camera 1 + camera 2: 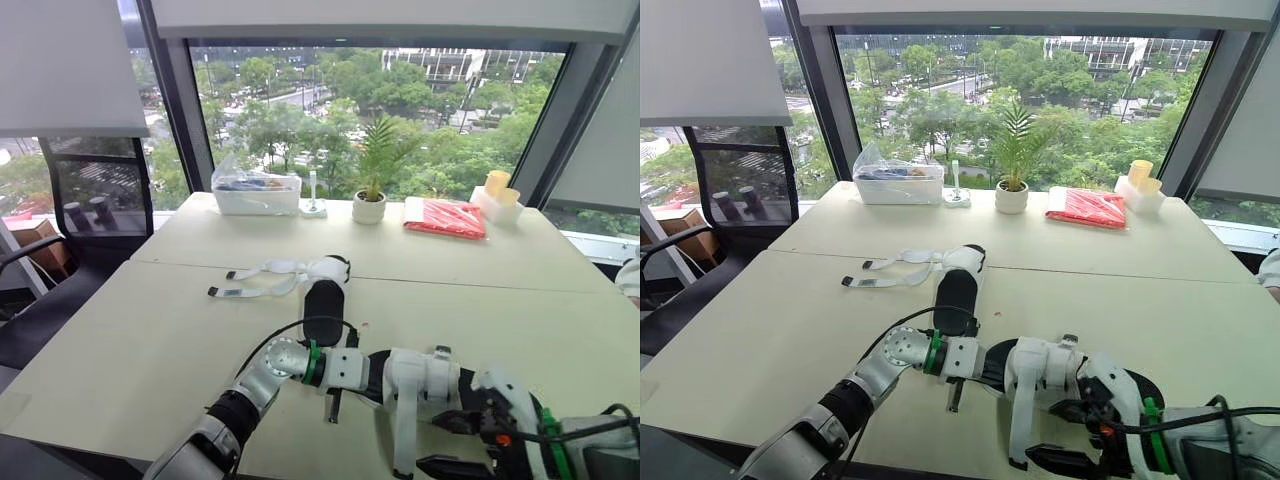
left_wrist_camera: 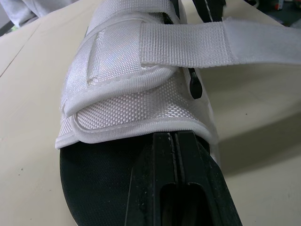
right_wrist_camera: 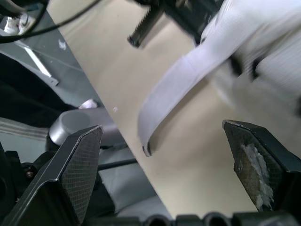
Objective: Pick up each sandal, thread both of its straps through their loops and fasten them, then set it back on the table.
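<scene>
One black-soled sandal lies on the table's middle with its two white straps spread loose to the left. A second sandal with a white mesh upper is close in front of me. My left gripper is shut at the rim of its white upper, fingers pressed together. One strap hangs free from this sandal toward the table's near edge. My right gripper stands open just right of that hanging strap, not touching it.
Along the far edge by the window stand a clear plastic box, a small potted plant, a red packet and yellow cups in a white holder. A black chair sits at the left.
</scene>
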Motion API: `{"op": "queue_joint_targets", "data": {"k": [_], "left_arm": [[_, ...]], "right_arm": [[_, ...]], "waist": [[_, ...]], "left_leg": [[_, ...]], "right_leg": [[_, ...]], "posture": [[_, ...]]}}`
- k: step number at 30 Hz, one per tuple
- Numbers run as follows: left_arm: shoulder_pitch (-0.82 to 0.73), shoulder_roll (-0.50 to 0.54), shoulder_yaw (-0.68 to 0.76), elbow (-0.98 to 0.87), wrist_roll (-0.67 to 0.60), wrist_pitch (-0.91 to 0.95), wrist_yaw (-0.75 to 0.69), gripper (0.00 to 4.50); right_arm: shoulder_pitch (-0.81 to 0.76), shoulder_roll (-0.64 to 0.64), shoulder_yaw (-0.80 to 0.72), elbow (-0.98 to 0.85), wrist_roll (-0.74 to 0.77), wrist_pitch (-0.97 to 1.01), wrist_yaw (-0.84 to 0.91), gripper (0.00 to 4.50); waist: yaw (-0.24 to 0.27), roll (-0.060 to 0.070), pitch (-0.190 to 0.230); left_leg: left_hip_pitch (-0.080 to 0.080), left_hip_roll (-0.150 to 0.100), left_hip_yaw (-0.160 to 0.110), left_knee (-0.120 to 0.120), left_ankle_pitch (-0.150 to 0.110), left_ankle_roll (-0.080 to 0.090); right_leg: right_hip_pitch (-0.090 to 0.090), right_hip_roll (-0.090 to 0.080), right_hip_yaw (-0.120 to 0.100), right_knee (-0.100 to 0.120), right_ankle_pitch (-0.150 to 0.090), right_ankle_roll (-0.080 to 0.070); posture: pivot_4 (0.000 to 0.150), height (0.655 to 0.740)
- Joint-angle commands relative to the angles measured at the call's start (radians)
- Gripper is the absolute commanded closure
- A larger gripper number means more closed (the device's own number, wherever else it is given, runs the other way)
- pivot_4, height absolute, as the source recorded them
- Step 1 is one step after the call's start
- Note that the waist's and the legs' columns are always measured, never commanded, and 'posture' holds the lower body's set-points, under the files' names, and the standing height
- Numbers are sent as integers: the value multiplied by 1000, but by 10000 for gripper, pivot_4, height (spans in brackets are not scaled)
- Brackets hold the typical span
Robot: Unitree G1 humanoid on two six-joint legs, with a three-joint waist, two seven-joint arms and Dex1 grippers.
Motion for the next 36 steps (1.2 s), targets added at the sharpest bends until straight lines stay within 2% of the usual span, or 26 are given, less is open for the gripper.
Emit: {"op": "queue_joint_targets", "data": {"k": [1,8,16,17,18,25,31,36], "left_arm": [[61,34,-67,92,96,50,-12,45000],[71,41,-68,81,96,55,-13,45000],[84,45,-70,60,96,63,-10,45000],[85,45,-70,59,96,64,-9,45000],[86,46,-70,57,96,65,-8,45000],[85,48,-69,58,98,69,-1,45000],[79,49,-67,69,98,67,0,45000],[72,46,-69,80,102,62,4,45000]], "right_arm": [[-45,50,36,-2,58,78,-67,988],[-140,186,55,93,186,186,-180,988],[-218,210,51,165,206,258,-208,988],[-223,214,53,167,205,262,-209,6068],[-228,218,57,170,206,267,-211,9050],[-291,240,40,184,262,308,-233,44002],[-432,181,15,215,409,357,-250,44613],[-629,148,45,380,433,407,-250,44613]], "waist": [[-2,0,0],[-4,1,-2],[-4,3,-3],[-4,3,-3],[-4,4,-3],[-5,4,-3],[-6,4,-3],[-5,3,-2]], "left_leg": [[0,0,0,0,0,0],[0,0,0,0,0,0],[0,0,0,-1,0,0],[0,0,0,-1,0,0],[0,0,0,-1,0,0],[0,0,0,-2,0,0],[-1,0,0,-2,0,0],[-1,0,0,-2,0,1]], "right_leg": [[0,0,0,0,0,0],[0,0,0,0,0,0],[0,0,0,0,0,0],[0,0,0,0,0,0],[0,0,0,0,0,0],[0,0,0,0,0,0],[0,0,0,0,0,0],[-1,0,0,0,0,0]], "posture": [[1500,7374],[1500,7374],[1500,7374],[1500,7374],[1500,7374],[1500,7374],[1500,7374],[1500,7374]]}}
